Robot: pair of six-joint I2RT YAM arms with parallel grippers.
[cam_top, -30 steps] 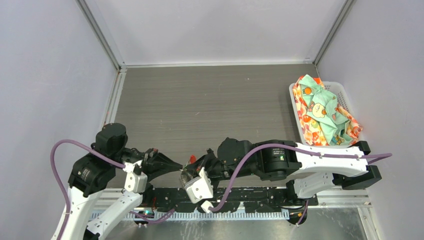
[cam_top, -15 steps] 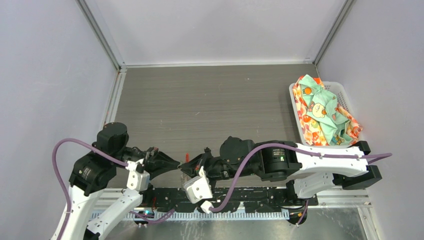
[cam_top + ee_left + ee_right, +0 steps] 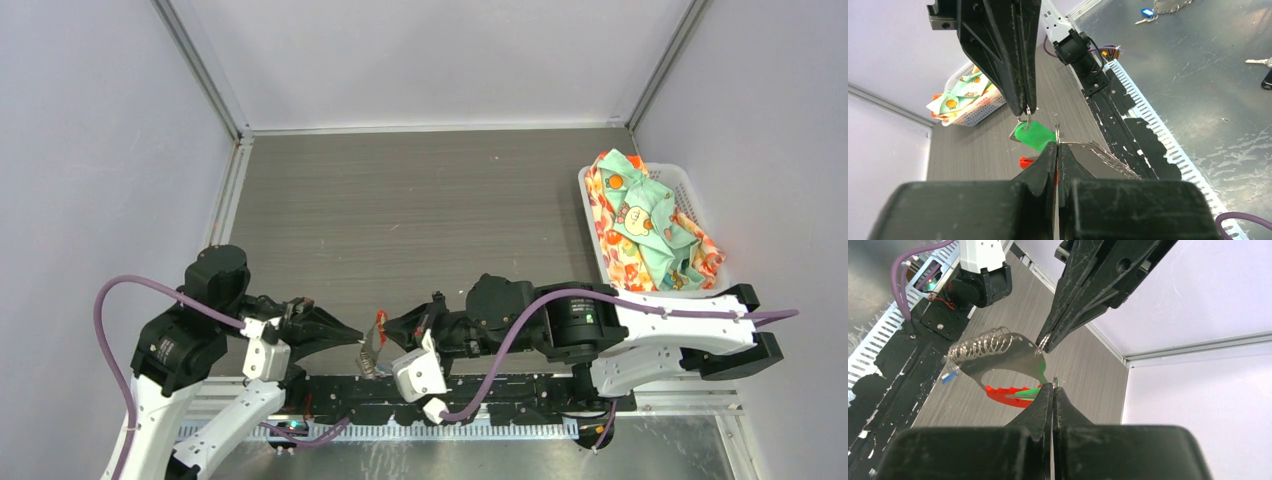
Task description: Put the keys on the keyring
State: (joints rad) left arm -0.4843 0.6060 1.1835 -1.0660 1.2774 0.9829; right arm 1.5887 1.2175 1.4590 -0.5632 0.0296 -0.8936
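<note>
Keyring (image 3: 373, 345) hangs between the two gripper tips, well left of the basket (image 3: 686, 190) and nearer the arm bases than it is. Silver coil (image 3: 982, 346) on it, red loop (image 3: 1007, 396) just under, blue key (image 3: 949, 375) dangling off the coil end. Left gripper (image 3: 357, 338) clamped tight on a small ring at the keyring's edge. Right gripper (image 3: 389, 324) closed too, pinching the little ring that carries the green key (image 3: 1034, 135). Tips a few centimetres apart. Cloth (image 3: 645, 225) piled in the basket, far from all of it.
</note>
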